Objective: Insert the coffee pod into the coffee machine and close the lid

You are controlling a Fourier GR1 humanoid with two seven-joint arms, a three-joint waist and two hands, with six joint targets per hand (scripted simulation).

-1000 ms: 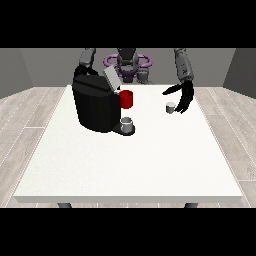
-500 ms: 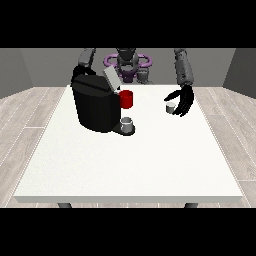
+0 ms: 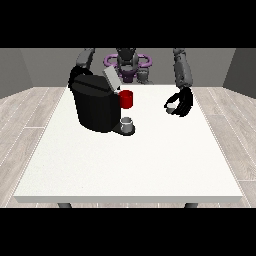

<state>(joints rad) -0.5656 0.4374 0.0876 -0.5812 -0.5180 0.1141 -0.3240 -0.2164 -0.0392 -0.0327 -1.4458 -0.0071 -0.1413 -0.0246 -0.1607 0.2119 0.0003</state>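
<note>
The black coffee machine (image 3: 95,105) stands on the table's left half, its grey lid (image 3: 110,78) tilted up and open. A red part (image 3: 126,99) sticks out of its front over a small grey cup (image 3: 127,123) on the drip base. At the view's right, a hand (image 3: 182,101) hovers just above the table with its fingers curled round a small pale coffee pod (image 3: 171,108), well to the right of the machine. Behind the machine's top left corner is the hand at the view's left (image 3: 75,76), mostly hidden.
The white table (image 3: 130,165) stretches wide toward the camera in front of the machine. The robot's torso with a purple ring (image 3: 127,62) stands behind the far edge. Grey plank floor surrounds the table.
The hand at the view's right has shifted slightly lower and closed its fingers round the pod. The machine and its lid have not moved; the other hand has moved slightly to the left.
</note>
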